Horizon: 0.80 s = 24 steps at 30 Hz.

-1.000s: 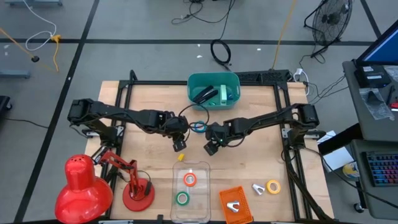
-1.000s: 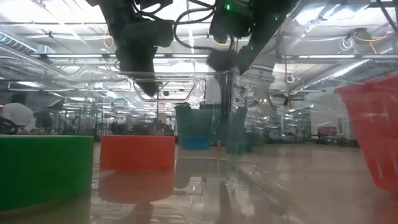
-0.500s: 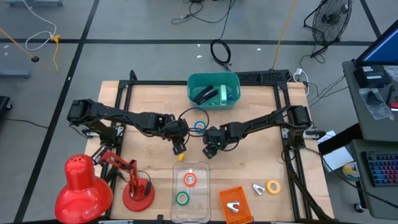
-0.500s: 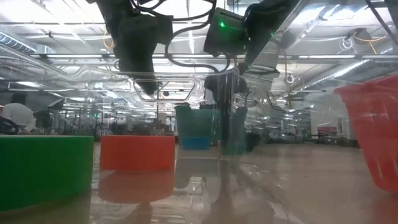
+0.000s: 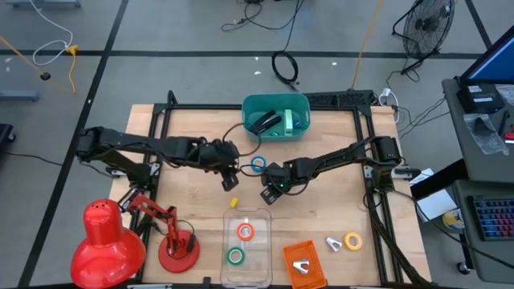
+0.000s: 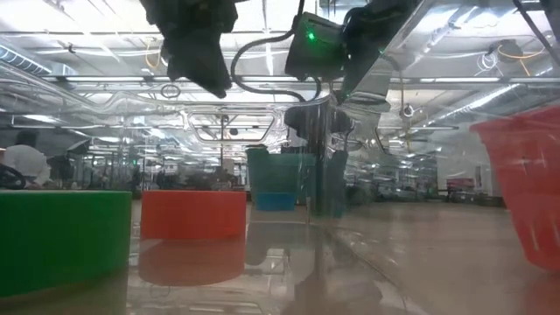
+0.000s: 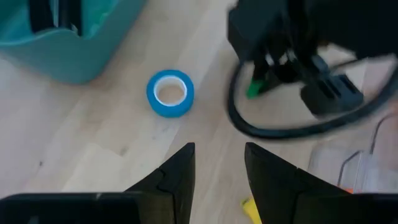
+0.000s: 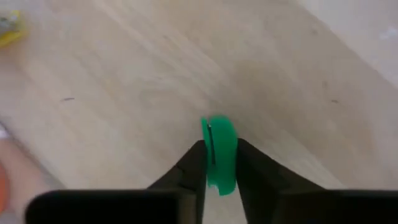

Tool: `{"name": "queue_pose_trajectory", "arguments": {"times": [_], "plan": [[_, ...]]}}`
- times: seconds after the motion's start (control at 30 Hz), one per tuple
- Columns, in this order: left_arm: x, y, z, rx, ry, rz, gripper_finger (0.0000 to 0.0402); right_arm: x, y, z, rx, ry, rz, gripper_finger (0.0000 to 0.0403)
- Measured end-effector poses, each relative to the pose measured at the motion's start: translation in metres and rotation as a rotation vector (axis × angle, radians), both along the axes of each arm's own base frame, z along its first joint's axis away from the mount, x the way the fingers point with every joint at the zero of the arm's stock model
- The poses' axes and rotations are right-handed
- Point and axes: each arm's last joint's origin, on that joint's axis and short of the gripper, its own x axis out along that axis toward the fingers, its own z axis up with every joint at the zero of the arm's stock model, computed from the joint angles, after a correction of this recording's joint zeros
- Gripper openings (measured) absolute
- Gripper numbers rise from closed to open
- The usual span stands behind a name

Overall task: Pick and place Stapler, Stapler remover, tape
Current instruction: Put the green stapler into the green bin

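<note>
My right gripper is low over the table's middle, shut on a small green solid piece. My left gripper hangs higher, to its left, open with nothing between its fingers. The blue tape roll lies flat between the two arms, beyond the left fingers. The orange tape and the green tape lie in a clear tray. The yellow tape lies near right, beside a metal stapler remover. The teal bin holds dark items. My right gripper pinches the small green piece by its two flat sides between the two fingertips. The fingers come from above, slanting down. The piece stands on edge between them, close over the wood; whether it rests on the table I cannot tell.
A small yellow bit lies just beyond the clear tray. An orange basket stands at the near edge, a red desk lamp at the near left. The black frame borders the table.
My right gripper has sunk toward the table and shut on the green piece. My left gripper has risen and drawn back a little toward the table's left, still open.
</note>
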Motion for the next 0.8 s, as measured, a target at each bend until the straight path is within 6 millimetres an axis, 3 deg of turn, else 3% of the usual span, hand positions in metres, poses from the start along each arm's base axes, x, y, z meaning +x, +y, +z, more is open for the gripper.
{"name": "queue_pose_trajectory", "arguments": {"times": [0.17, 0.37, 0.43, 0.57, 0.8], "plan": [[-0.010, 0.006, 0.016, -0.006, -0.064, 0.028, 0.0140, -0.002, -0.003, 0.022, 0.012, -0.065, -0.011, 0.0045], [-0.020, 0.007, 0.026, -0.005, -0.100, 0.036, 0.0140, -0.012, -0.020, 0.090, -0.019, -0.266, -0.066, 0.0045], [-0.020, 0.006, 0.029, -0.006, -0.119, 0.040, 0.0140, -0.024, -0.031, 0.112, -0.091, -0.312, -0.096, 0.0045], [-0.022, 0.004, 0.029, 0.000, -0.113, 0.040, 0.0140, -0.040, -0.069, 0.143, -0.300, -0.384, -0.203, 0.0045], [-0.021, 0.004, 0.030, 0.000, -0.122, 0.046, 0.0140, -0.054, -0.145, 0.140, -0.376, -0.367, -0.364, 0.0046]]}}
